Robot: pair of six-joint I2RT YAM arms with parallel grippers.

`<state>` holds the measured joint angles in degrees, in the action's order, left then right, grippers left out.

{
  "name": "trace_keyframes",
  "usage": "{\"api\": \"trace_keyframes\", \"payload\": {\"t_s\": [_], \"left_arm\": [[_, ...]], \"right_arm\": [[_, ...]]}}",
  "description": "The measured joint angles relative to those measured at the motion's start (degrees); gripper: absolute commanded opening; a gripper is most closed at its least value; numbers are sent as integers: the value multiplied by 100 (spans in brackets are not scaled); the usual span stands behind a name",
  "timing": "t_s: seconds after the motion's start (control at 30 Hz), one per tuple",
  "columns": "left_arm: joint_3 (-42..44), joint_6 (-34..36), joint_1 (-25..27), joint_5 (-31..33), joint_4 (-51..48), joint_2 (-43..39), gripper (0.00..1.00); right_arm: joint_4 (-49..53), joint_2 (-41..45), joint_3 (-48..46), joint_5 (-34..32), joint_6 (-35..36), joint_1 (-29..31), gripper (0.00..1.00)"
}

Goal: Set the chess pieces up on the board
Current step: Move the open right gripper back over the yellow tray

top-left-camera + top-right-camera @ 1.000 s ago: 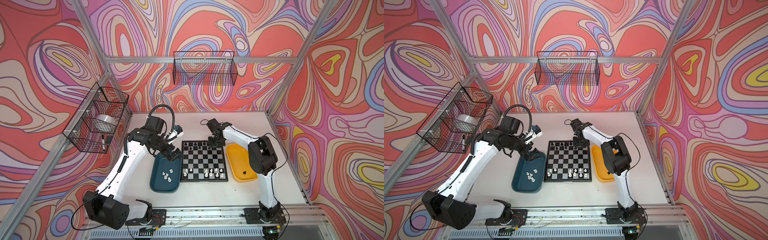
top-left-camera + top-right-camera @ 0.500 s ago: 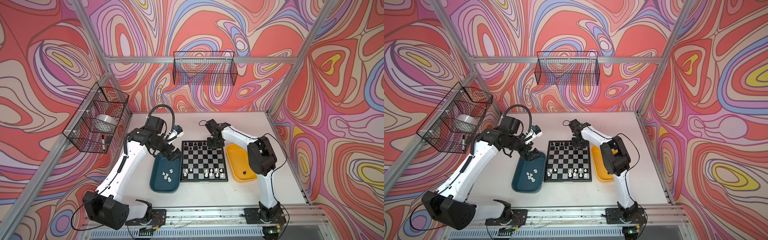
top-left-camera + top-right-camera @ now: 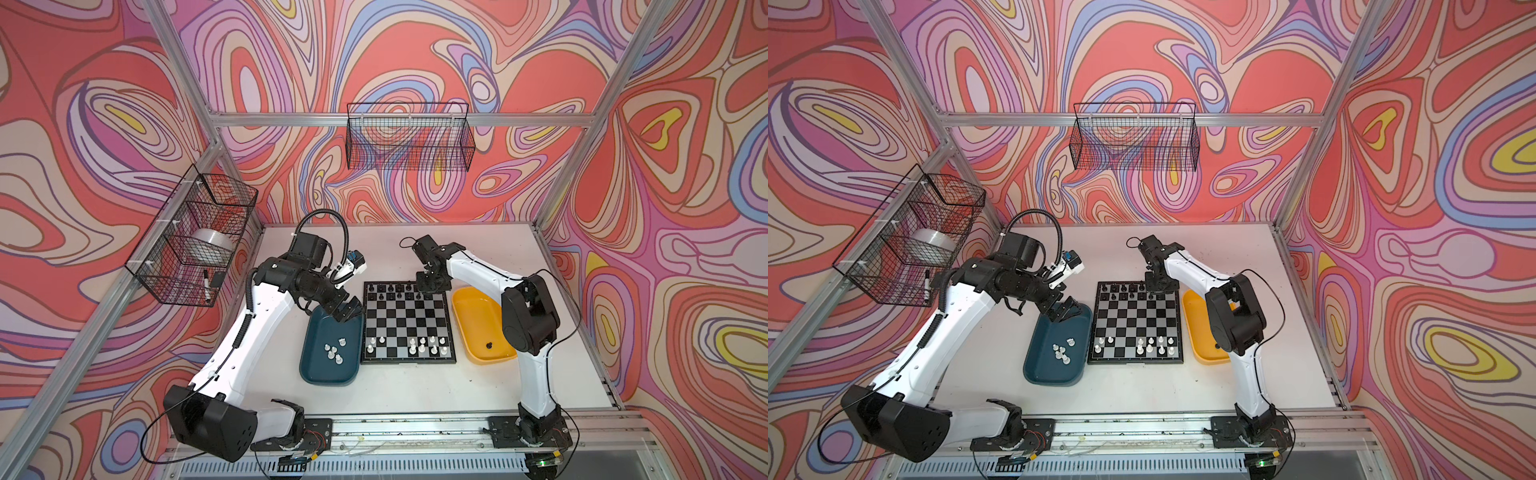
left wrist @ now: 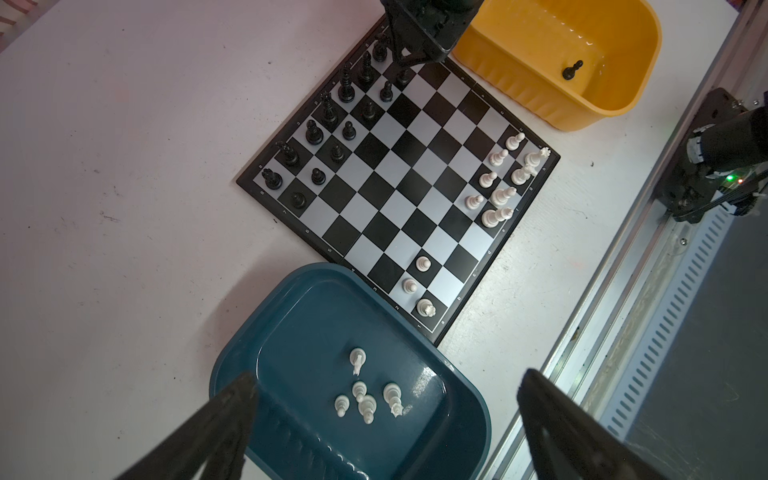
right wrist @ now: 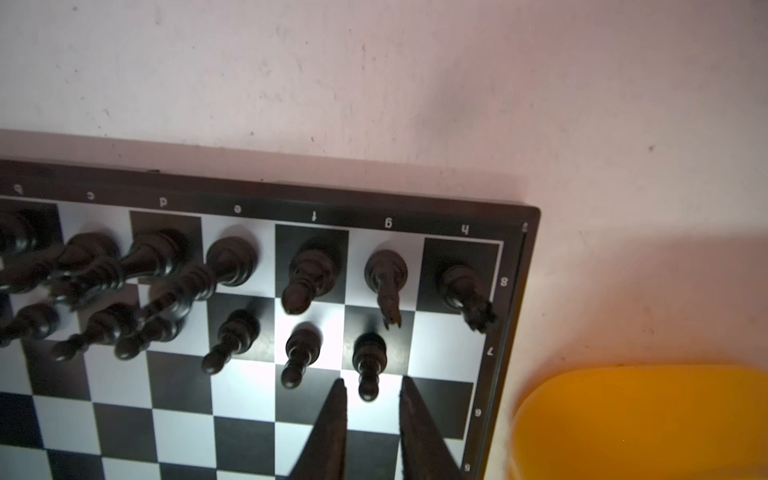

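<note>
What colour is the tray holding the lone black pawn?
The tray is yellow, clearest in the left wrist view.

Board (image 3: 406, 320): square, black-framed, black and silvery-grey chequers, flat on the table (image 3: 415, 390) between teal tray (image 3: 316, 365) and yellow tray (image 3: 469, 316). Black chessmen (image 4: 328, 112): tiny, upright, filling most of the two ranks at the far edge. White chessmen (image 4: 500, 195): eleven upright in the two near ranks, unevenly spaced. Loose white chessmen (image 4: 365, 399): five clustered in the teal tray. Black pawn (image 4: 572, 70): alone in the yellow tray
</note>
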<state>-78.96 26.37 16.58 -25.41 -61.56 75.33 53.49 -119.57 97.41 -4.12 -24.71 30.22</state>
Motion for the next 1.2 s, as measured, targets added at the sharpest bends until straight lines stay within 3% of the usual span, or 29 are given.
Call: {"api": "trace_keyframes", "payload": {"t_s": [0.33,0.67,0.93,1.2], "left_arm": [[55,2,0,0,7,-63,98],[28,50,0,-42,-4,-55,98],[-260,173,195,-136,-39,125,98],[-269,214,328,-136,-44,299,98]], "right_arm": [[52,922,-717,-63,-31,7,24],[413,2833,-2396,-470,-538,-37,26],[527,3888,-3842,-505,-1036,-874,30],[461,4221,-4474,-485,-1351,-1097,35]]}}
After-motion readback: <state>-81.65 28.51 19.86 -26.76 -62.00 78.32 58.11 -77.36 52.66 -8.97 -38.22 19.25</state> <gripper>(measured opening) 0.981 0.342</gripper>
